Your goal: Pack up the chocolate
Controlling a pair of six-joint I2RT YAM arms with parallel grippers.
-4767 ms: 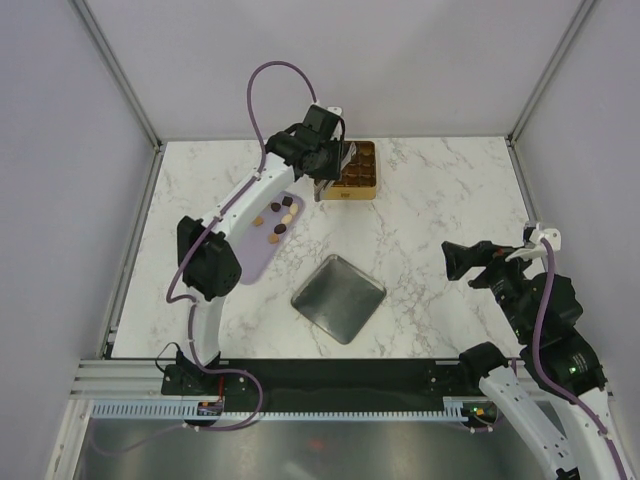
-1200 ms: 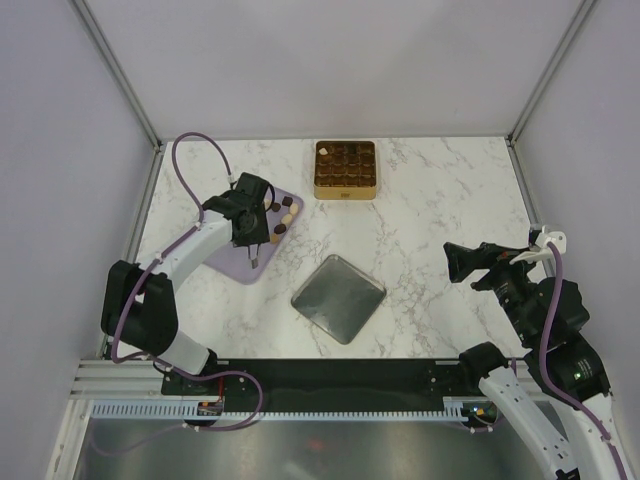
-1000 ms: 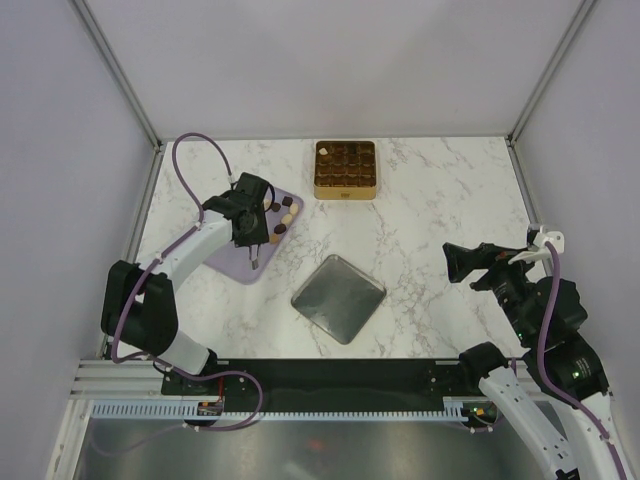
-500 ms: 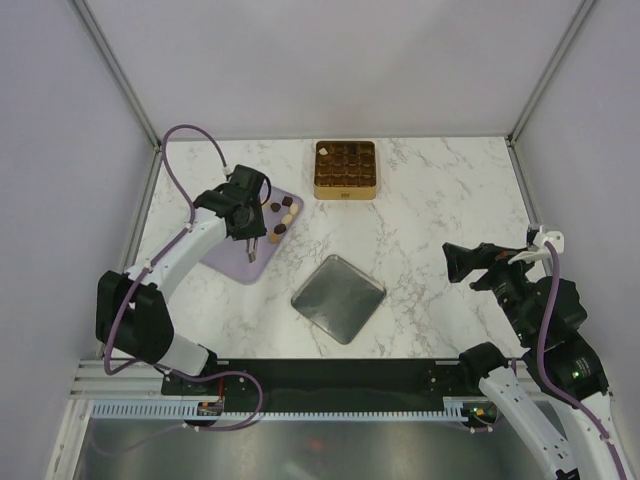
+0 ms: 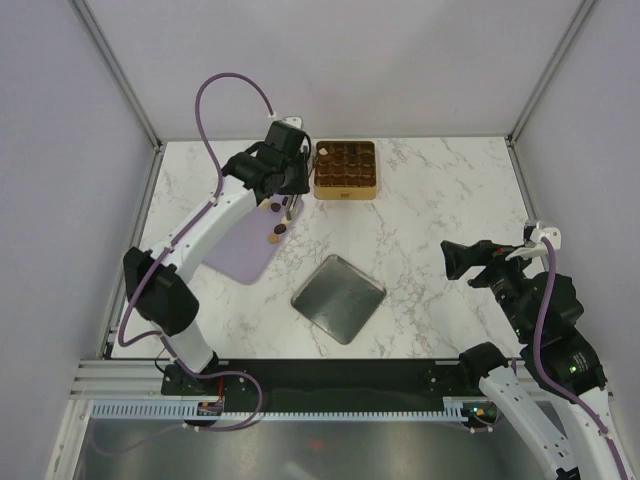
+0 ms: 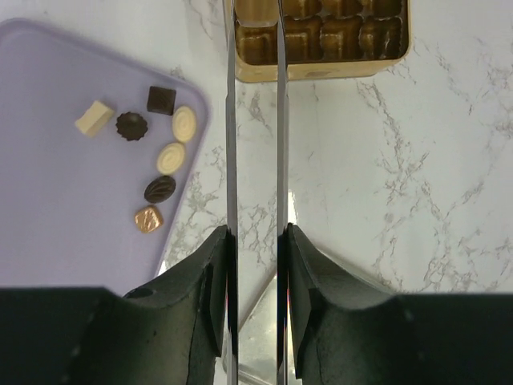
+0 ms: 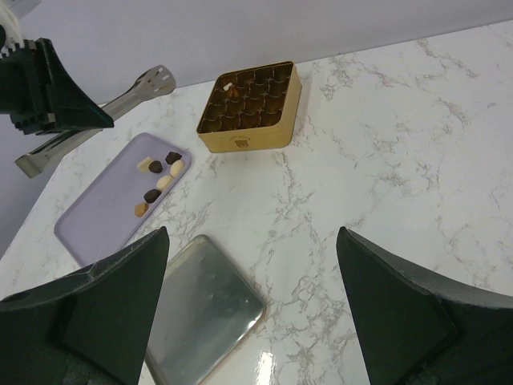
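My left gripper (image 5: 287, 188) is shut on a pair of metal tongs (image 6: 230, 120), whose blades reach toward the near left corner of the gold tin (image 6: 345, 68). The blade tips run out of the left wrist view, so I cannot tell if they hold anything. Several chocolate pieces (image 6: 164, 156), dark and cream, lie on the lilac board (image 6: 64, 208); they also show in the top view (image 5: 278, 232). The tin (image 5: 345, 170) holds several pieces in its compartments. My right gripper (image 7: 252, 241) is open and empty above the right side of the table (image 5: 465, 262).
A flat silver tray (image 5: 338, 297) lies in the middle of the marble table, near the front. It also shows in the right wrist view (image 7: 200, 313). Grey walls and frame posts close in the table on three sides.
My left arm has swung from over the lilac board up and to the right toward the gold tin, carrying the tongs. The right arm has not moved.
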